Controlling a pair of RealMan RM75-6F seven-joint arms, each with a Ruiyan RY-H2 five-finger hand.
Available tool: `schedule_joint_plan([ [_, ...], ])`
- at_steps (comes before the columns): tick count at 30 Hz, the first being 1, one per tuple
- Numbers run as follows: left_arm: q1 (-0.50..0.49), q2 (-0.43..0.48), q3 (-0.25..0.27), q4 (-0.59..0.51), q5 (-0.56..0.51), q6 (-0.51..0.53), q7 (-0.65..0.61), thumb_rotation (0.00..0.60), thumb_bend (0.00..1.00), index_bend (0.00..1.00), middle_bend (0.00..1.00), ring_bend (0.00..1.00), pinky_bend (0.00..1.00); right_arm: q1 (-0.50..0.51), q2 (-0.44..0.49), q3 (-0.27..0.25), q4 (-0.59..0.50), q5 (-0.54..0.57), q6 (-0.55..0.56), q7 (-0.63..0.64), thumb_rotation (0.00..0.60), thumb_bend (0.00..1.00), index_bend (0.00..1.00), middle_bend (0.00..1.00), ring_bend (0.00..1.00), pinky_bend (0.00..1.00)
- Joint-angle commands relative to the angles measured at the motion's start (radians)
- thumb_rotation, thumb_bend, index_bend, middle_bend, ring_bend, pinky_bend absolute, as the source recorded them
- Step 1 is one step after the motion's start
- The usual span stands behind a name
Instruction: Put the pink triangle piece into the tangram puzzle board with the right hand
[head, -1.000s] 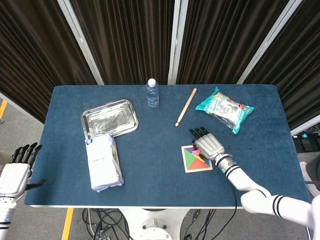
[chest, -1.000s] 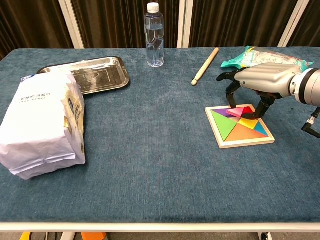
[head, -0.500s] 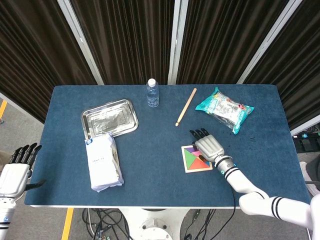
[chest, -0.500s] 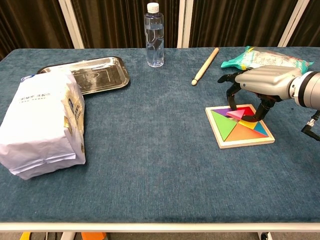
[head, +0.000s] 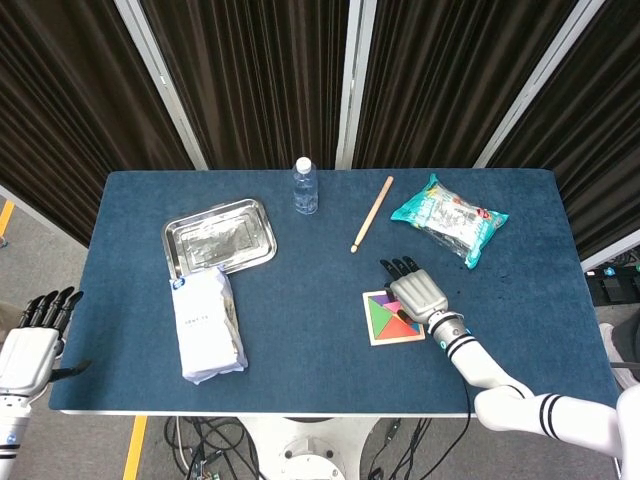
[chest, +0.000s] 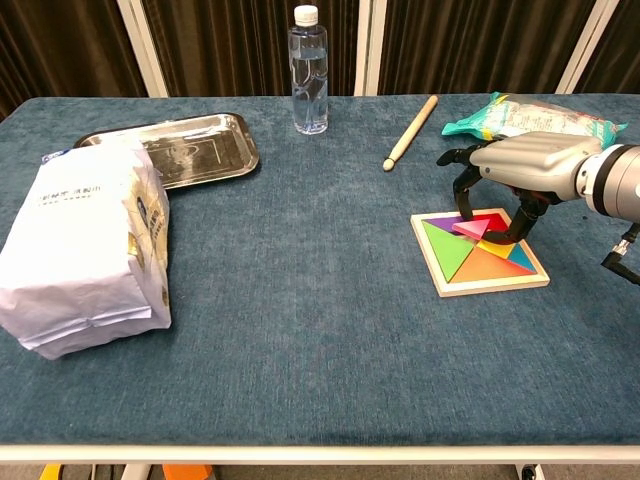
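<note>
The tangram puzzle board (chest: 445, 272) (head: 377, 333) lies on the blue table, right of centre, with several coloured pieces in it. My right hand (chest: 525, 160) (head: 418, 291) arches over the board's far side. A fingertip and the thumb (chest: 517, 226) pinch the pink triangle piece (chest: 471, 228), which rests low on the board's upper part, slightly tilted. In the head view the hand partly hides the pink piece. My left hand (head: 34, 340) hangs off the table's near left corner, fingers apart, holding nothing.
A green snack bag (chest: 530, 113) lies just behind the right hand. A wooden stick (chest: 411, 132), a water bottle (chest: 309, 70) and a metal tray (chest: 180, 148) lie further back and left. A white bag (chest: 85, 245) sits at the near left.
My right hand and the pink triangle have hardly moved. The left hand has not moved.
</note>
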Motion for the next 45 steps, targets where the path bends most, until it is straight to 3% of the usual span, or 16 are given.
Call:
schedule_joint_plan([
  [1,0.000,0.000,0.000,0.001,0.000,0.000,-0.001,0.600,0.00,0.05,0.02,0.00,0.08,0.001,-0.003,-0.002,-0.003,0.011,0.005,-0.008,0.600,0.27,0.55,0.02,0.00,0.00],
  [25,0.000,0.008,0.003,0.002,0.000,-0.005,-0.018,0.600,0.00,0.05,0.02,0.00,0.08,0.032,-0.024,-0.010,-0.034,0.144,0.048,-0.101,0.600,0.27,0.55,0.03,0.00,0.00],
  [45,0.000,0.009,0.003,0.003,0.000,-0.008,-0.025,0.600,0.00,0.05,0.02,0.00,0.08,0.042,-0.017,-0.021,-0.049,0.169,0.056,-0.106,0.600,0.22,0.51,0.03,0.00,0.00],
])
